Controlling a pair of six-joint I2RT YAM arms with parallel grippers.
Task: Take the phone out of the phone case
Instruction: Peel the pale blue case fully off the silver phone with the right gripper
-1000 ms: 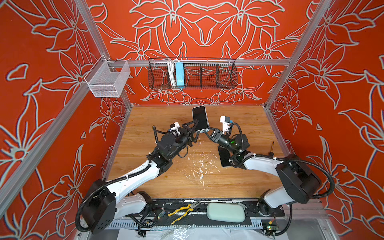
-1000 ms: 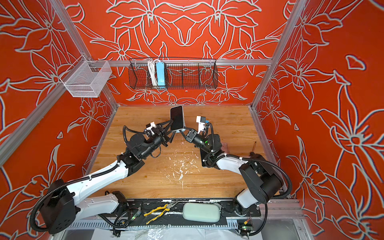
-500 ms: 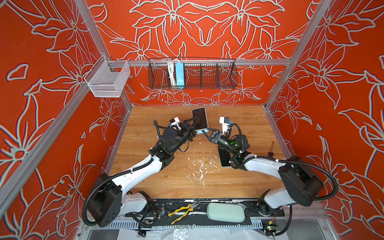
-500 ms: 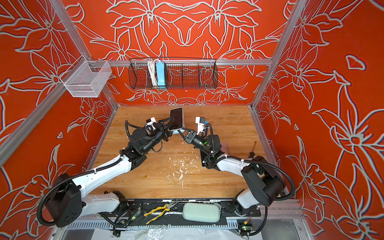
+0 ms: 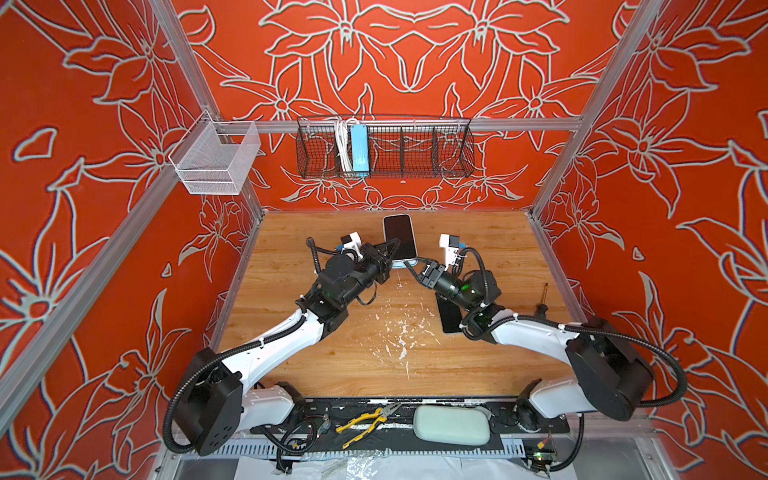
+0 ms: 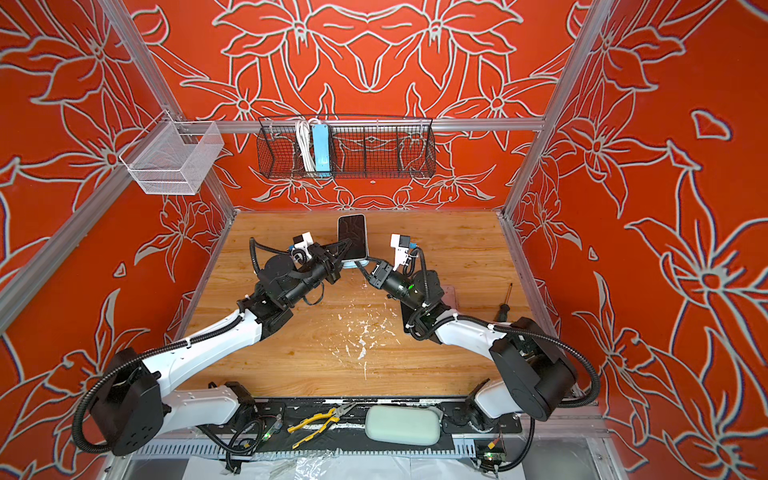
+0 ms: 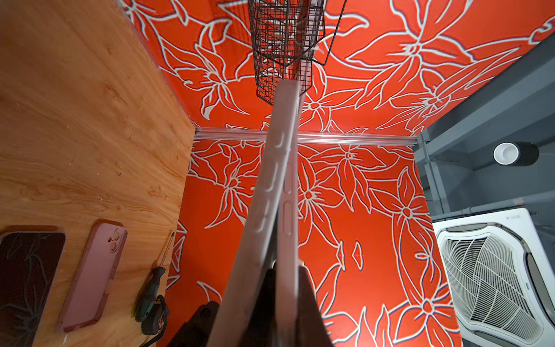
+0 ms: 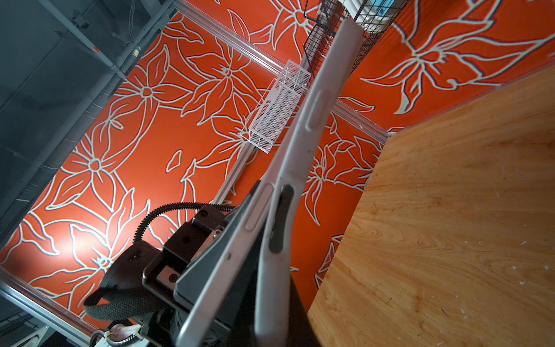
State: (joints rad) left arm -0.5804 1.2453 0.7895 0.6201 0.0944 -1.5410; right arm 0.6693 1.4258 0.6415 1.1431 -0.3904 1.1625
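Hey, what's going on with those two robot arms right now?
Both arms hold a phone up above the wooden table. The left gripper is shut on the phone near its lower end, and the right gripper is shut on the pale case at that same end. In the wrist views the case has peeled away from the phone at the gripped end but hugs it at the far end, so the phone is not out yet.

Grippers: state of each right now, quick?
Left gripper: closed, holding the phone.
Right gripper: closed, holding the phone case.
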